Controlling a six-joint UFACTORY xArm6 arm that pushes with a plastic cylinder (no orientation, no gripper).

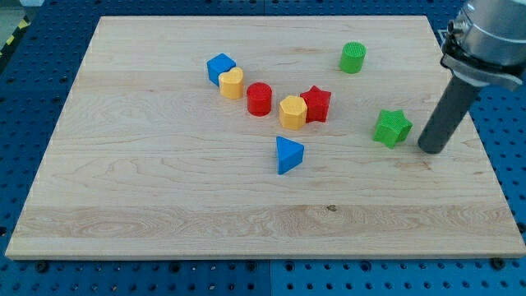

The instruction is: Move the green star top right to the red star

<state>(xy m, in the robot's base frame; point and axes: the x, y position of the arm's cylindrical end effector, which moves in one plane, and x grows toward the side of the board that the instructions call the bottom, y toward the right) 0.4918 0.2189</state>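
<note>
The green star (392, 127) lies on the wooden board (164, 205) at the view's right. The red star (316, 104) lies left of it, near the board's middle, touching a yellow block (292, 113) on its left. My tip (431, 150) rests on the board just to the right of the green star, a little lower, with a small gap between them. The dark rod rises from it toward the view's top right.
A green cylinder (352, 57) stands above the stars. A red cylinder (259, 99), a yellow heart (232, 84) and a blue cube (220, 67) run up to the left. A blue triangle (288, 154) lies below the yellow block.
</note>
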